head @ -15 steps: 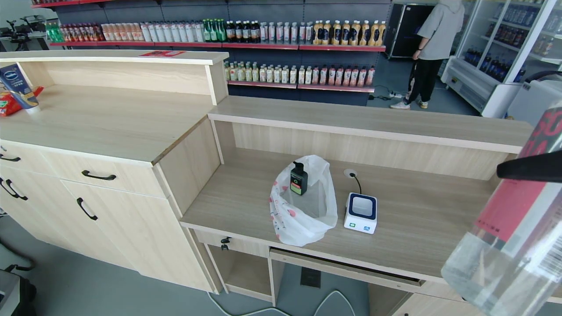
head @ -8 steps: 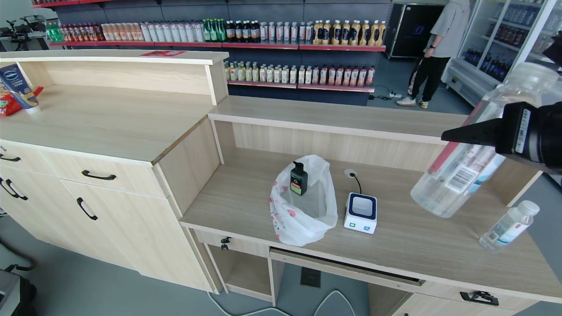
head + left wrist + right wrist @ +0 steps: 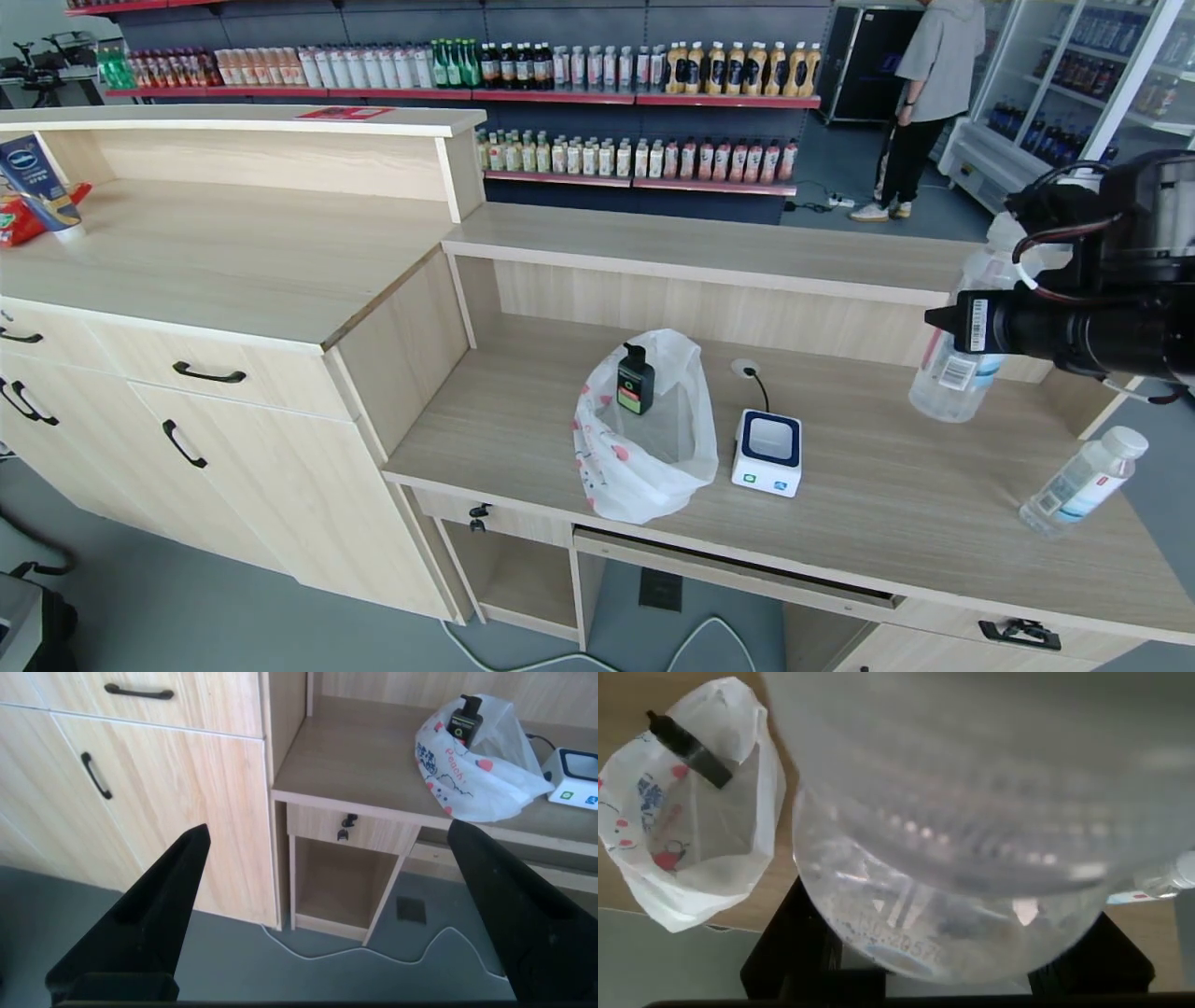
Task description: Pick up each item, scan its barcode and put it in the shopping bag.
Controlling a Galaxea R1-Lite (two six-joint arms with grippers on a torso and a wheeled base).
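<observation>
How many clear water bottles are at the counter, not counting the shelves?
2. The big bottle is held in the right tool above the counter's right side. The small bottle is on the counter near its right end. None seem hidden.

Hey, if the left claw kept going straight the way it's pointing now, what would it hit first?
Most likely the open cubby under the desk, or the grey floor just in front of it. Nothing nearer shows between the fingers of the open left claw, though depth is hard to judge from the wrist view.
</observation>
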